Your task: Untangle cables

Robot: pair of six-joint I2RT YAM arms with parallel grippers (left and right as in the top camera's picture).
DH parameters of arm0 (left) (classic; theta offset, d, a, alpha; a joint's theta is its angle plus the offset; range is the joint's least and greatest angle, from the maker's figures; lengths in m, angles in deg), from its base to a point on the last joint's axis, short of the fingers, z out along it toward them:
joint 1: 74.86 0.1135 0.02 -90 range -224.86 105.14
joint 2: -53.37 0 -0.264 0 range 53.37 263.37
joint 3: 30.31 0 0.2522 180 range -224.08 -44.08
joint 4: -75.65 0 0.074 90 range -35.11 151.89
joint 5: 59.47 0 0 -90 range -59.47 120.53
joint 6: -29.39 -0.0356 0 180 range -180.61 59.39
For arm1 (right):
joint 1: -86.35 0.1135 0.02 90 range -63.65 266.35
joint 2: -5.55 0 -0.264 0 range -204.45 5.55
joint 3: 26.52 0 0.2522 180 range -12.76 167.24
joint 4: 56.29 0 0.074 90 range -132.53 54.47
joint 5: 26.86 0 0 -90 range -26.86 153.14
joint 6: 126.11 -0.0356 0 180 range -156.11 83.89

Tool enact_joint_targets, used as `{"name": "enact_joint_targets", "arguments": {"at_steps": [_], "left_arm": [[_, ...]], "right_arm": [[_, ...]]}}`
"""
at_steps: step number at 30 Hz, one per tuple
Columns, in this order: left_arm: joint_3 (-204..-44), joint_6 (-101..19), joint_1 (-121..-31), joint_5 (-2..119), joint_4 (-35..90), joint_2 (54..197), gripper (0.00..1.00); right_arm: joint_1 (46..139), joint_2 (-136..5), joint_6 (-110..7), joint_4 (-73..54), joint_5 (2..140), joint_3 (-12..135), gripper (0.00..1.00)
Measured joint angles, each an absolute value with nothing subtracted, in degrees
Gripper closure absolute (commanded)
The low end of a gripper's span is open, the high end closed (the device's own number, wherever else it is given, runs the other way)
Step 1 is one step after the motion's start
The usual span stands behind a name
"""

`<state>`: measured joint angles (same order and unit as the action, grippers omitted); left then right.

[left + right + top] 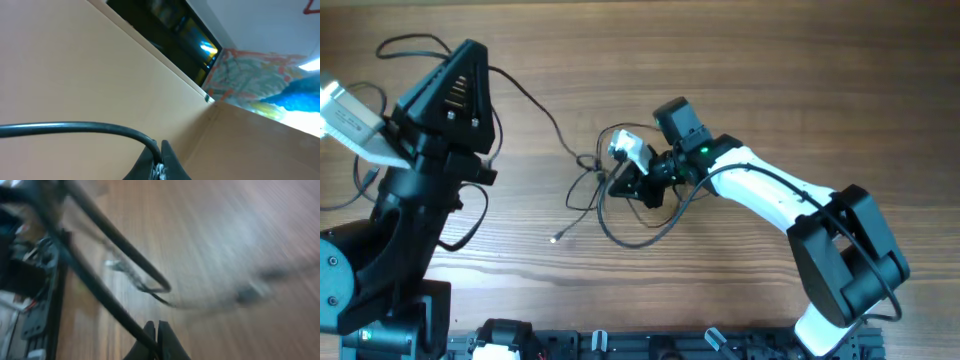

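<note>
Fingers (169,347) of the right gripper (157,330) are pressed together at the middle of the table (770,60), with a thin black strand of the cables (605,205) running into their tips. We see the whole tangle only from overhead. It lies at the table's centre, with one strand trailing toward the far left corner and one silver-tipped end (555,238) lying loose toward the near edge. The right wrist view is smeared with blur. At the table's left end, the left gripper (160,150) is raised and tilted upward, its camera taking in a pale wall (75,65) and a dark pane (165,30). Its fingers are closed on another strand of the cables. A green light (703,152) glows on the right arm (770,195).
</note>
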<state>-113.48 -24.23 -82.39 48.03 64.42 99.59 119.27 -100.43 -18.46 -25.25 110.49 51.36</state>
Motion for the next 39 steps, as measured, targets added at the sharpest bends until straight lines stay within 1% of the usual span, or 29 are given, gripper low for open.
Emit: {"name": "enact_joint_targets", "arguments": {"at_steps": [2, 5, 12, 14, 18, 22, 27, 30, 32, 36, 39], "left_arm": [[-113.5, -24.2, -82.4, 45.8, 64.4, 99.6, 0.96], [-113.5, -24.8, -82.4, 43.1, 64.2, 99.6, 0.96], [-113.5, -27.3, -81.5, 37.8, 63.1, 99.6, 0.96], [-113.5, -27.4, -80.1, 37.2, 63.1, 99.6, 0.96], [-113.5, -27.5, -77.7, 36.4, 61.6, 99.6, 0.96], [-113.5, -27.5, -76.4, 36.3, 59.7, 99.6, 0.96], [-113.5, -27.5, -75.5, 36.3, 56.9, 99.6, 0.96], [-113.7, -27.5, -75.4, 36.4, 51.2, 99.5, 0.96], [-113.7, -27.8, -75.4, 36.4, 49.0, 99.5, 0.96], [-113.8, -31.1, -75.3, 36.5, 50.3, 99.7, 0.96], [-116.1, -33.8, -73.2, 38.5, 47.9, 100.3, 0.96]], "right_arm": [[117.8, -100.4, -21.4, -23.6, 107.8, 51.5, 0.96], [113.0, -100.4, -26.0, -19.4, 102.6, 51.8, 0.96], [95.4, -98.7, -40.9, -9.4, 85.3, 52.5, 0.96], [91.1, -98.7, -43.4, -7.0, 81.1, 52.5, 0.96], [85.8, -98.7, -46.0, -4.6, 75.6, 52.5, 0.96], [83.6, -98.7, -46.9, -3.0, 72.5, 52.5, 0.96], [83.0, -98.6, -46.6, -0.5, 70.8, 52.5, 0.96], [83.1, -98.6, -46.3, 2.8, 70.8, 52.5, 0.96], [83.1, -98.6, -46.3, 3.6, 71.2, 52.5, 0.96], [83.1, -98.6, -46.1, 3.8, 73.9, 52.5, 0.96], [83.1, -98.6, -45.9, 3.8, 76.5, 52.5, 0.96]]}}
